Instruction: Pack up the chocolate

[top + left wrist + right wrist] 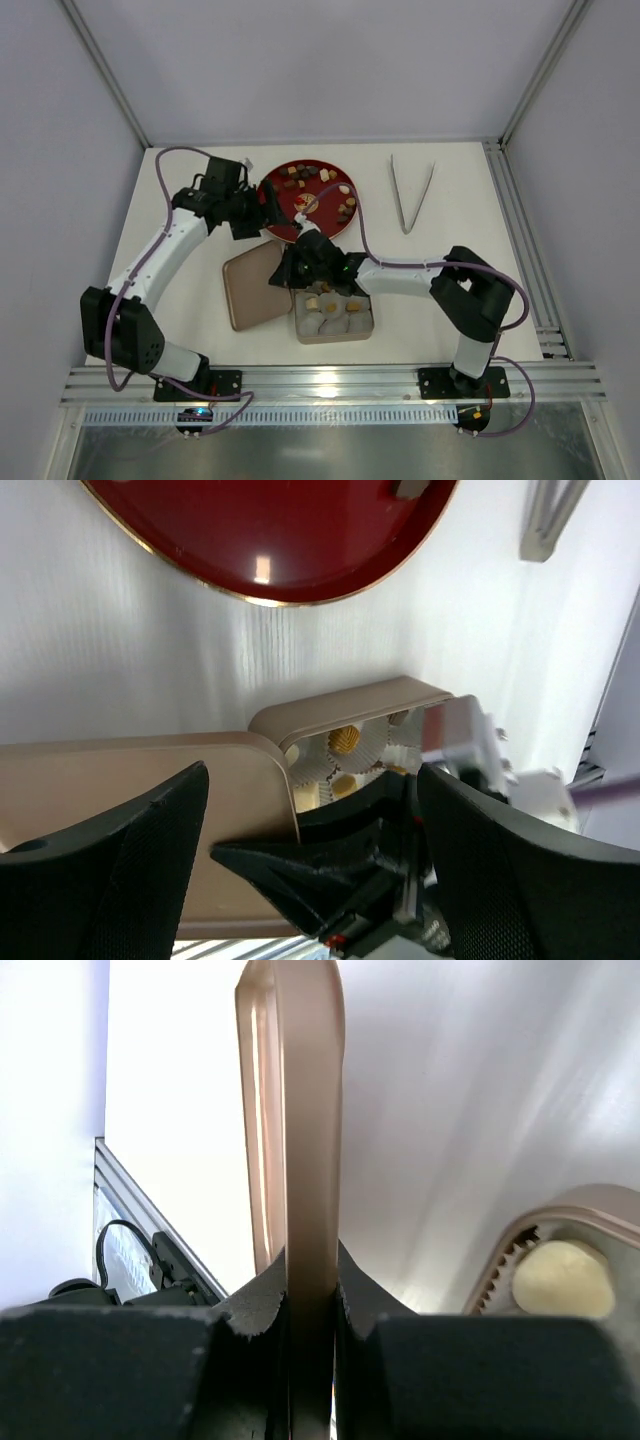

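Pinching the edge of the tan tin lid [300, 1110] in my right gripper [312, 1285]; my left gripper [310, 785] stands wide open nearby.

A red plate [322, 195] with a thin gold rim sits at the upper centre of the white table [450, 290]; metal tongs [406, 226] lie well apart to its right, legs spread toward the top of the frame; below the plate stands a square tan tin [335, 340] lined with pale fluted paper cups [330, 322]; a tan lid [255, 290] with rounded corners lies just left of the tin, its right edge at the tin's left wall; an aluminium rail [330, 382] runs along the bottom.
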You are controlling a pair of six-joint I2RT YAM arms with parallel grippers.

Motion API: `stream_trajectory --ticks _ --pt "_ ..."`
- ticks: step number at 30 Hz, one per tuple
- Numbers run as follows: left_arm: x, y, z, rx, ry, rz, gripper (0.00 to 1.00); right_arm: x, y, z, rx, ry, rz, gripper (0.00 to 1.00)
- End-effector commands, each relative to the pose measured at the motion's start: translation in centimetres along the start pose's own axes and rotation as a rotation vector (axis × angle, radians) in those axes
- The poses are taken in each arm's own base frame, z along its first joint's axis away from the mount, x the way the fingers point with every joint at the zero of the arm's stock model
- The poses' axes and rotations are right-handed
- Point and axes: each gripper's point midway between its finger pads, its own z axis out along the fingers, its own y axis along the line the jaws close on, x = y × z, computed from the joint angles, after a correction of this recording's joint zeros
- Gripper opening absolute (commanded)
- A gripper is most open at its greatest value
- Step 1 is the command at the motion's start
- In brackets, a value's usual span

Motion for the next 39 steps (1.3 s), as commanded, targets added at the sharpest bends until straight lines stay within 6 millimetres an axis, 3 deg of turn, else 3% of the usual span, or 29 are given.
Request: stream_trajectory --ticks 1,4,5,7,9,11,12,14,16,18,19,21,22,25,26,27,28,29,32,39 --pt "-3.0 -1.4 -4.1 0.038 -0.132 0.085 0.84 -3.3 3.6 -2.4 -0.090 -0.064 -0.021 0.04" --pt "-4.9 -1.5 -6.8 0.045 -0.216 0.118 0.83 -4.7 3.2 -4.2 -0.105 -0.075 0.003 0.04" --pt "-5.5 -2.0 -8.3 0.060 -0.259 0.143 0.83 -5.9 2.2 -4.8 -0.095 -0.089 0.024 0.04" --pt "-5.7 -2.5 -9.4 0.083 -0.296 0.189 0.83 -6.9 1.6 -6.1 -0.092 -0.070 0.039 0.04" --pt "-5.9 -3.2 -10.8 0.113 -0.351 0.253 0.83 -9.7 1.7 -8.0 -0.090 -0.110 0.032 0.04" --pt "-6.0 -3.5 -11.7 0.112 -0.398 0.311 0.83 -10.3 1.2 -9.7 -0.049 -0.095 0.017 0.04" --pt "-5.4 -4.6 -12.5 0.136 -0.432 0.366 0.83 -11.8 1.1 -10.6 -0.040 -0.121 0.021 0.04" --pt "-5.4 -5.4 -13.1 0.103 -0.506 0.453 0.85 -12.8 1.1 -12.3 -0.035 -0.123 0.028 0.04" --pt "-3.4 -7.4 -13.7 0.127 -0.539 0.550 0.86 -14.2 0.0 -13.7 -0.010 -0.135 0.058 0.04" --pt "-3.5 -8.0 -14.4 0.099 -0.626 0.610 0.87 -14.8 0.2 -15.0 -0.018 -0.126 0.066 0.04" --pt "-1.4 -9.1 -14.1 0.136 -0.622 0.678 0.87 -15.6 -0.3 -15.6 -0.012 -0.136 0.076 0.04" --pt "-1.0 -9.9 -14.5 0.091 -0.708 0.760 0.88 -15.8 0.1 -16.4 -0.013 -0.115 0.070 0.04" --pt "1.3 -11.2 -13.8 0.122 -0.697 0.834 0.89 -16.1 0.0 -16.7 -0.004 -0.115 0.070 0.04" --pt "2.1 -12.4 -13.6 0.053 -0.782 0.947 0.91 -16.8 0.5 -17.9 0.013 -0.106 0.054 0.04" --pt "3.9 -13.4 -12.8 0.067 -0.767 1.017 0.91 -17.9 1.0 -18.6 0.010 -0.128 0.046 0.04" --pt "3.8 -13.2 -12.9 0.019 -0.797 1.030 0.92 -17.9 0.9 -19.0 0.028 -0.119 0.050 0.04" --pt "3.9 -14.3 -13.5 0.023 -0.850 1.074 0.92 -18.3 0.8 -19.4 0.036 -0.127 0.045 0.04" --pt "5.5 -14.8 -12.8 0.034 -0.855 1.127 0.93 -19.2 1.3 -20.1 0.034 -0.148 0.038 0.04" --pt "6.4 -15.5 -12.5 -0.005 -0.966 1.236 0.93 -19.9 1.7 -21.0 0.038 -0.144 0.038 0.04" --pt "5.0 -16.2 -12.0 -0.173 -1.115 1.313 0.90 -19.8 2.5 -21.9 0.036 -0.133 0.045 0.04"
